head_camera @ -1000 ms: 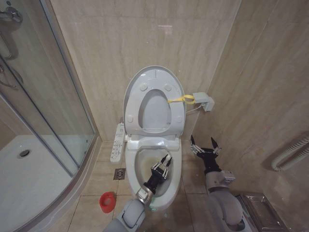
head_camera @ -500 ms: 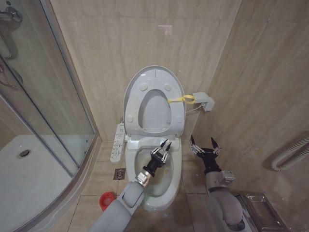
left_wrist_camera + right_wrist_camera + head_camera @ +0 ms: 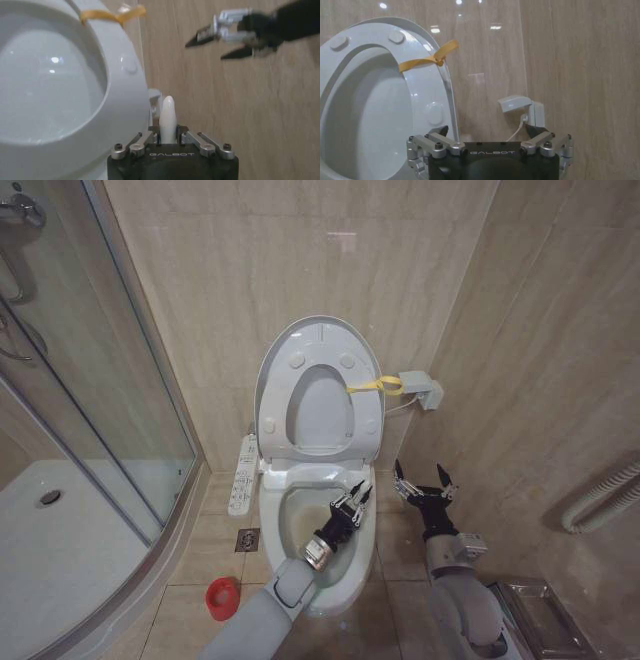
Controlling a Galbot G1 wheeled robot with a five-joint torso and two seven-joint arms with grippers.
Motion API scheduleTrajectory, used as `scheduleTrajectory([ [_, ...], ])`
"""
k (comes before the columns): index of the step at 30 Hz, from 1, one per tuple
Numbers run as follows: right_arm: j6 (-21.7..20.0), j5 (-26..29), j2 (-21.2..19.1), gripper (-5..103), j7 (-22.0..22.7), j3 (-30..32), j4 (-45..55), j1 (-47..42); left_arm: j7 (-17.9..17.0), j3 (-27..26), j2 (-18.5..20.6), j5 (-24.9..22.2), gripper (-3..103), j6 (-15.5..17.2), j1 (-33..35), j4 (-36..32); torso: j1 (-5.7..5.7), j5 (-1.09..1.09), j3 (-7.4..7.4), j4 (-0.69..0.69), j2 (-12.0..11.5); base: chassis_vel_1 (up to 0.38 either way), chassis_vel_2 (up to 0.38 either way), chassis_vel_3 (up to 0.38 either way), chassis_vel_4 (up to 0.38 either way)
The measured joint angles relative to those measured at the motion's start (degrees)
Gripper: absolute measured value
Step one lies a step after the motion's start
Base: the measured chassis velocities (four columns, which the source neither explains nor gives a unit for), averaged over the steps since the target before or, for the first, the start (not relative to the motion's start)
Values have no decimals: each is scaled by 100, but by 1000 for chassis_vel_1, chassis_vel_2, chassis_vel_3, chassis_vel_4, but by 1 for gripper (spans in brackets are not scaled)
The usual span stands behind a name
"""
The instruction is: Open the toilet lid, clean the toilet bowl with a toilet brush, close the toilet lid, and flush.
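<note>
Head view: left gripper [image 3: 357,498] clamped on toilet brush [image 3: 167,117] handle over toilet bowl [image 3: 368,525], lid [image 3: 318,340] up; right gripper [image 3: 421,478] spread beside bowl.

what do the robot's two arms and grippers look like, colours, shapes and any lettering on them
Both arms have smooth grey rounded shells ending in a black wrist section. The left gripper and right gripper are black, with silver metal linkages fastened by small dark screws and slim, pointed dark fingers. A silver ring joins the left arm's black wrist to its grey shell. Each gripper body carries pale GALBOT lettering.
</note>
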Motion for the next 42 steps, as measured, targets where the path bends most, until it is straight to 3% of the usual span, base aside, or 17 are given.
scheduleTrajectory([
  [13, 0, 0, 0, 100, 0, 0, 0, 0, 12, 163, -310, -164, 21, -89, -333, 322, 0, -1, -1, -2, 0, 0, 0, 0, 0],
  [17, 0, 0, 0, 100, 0, 0, 0, 0, 35, 184, -359, -107, 21, -201, -357, 725, 0, -1, 0, 0, 0, 0, 0, 0, 0],
  [26, 0, 0, 0, 100, 0, 0, 0, 0, 41, 164, -381, -119, 21, -163, -511, 516, 0, -1, 0, -2, 0, 0, 0, 0, 0],
  [32, 0, 0, 0, 100, 0, 0, 0, 0, 61, 159, -479, 0, 21, -291, -559, 1036, 0, -1, 0, 0, 0, 0, 0, 0, 0],
  [42, 0, 0, 0, 100, 0, 0, 0, 0, 83, 169, -479, -68, 21, -237, -650, 835, 0, -1, 0, -2, 0, 0, 0, 0, 0],
])
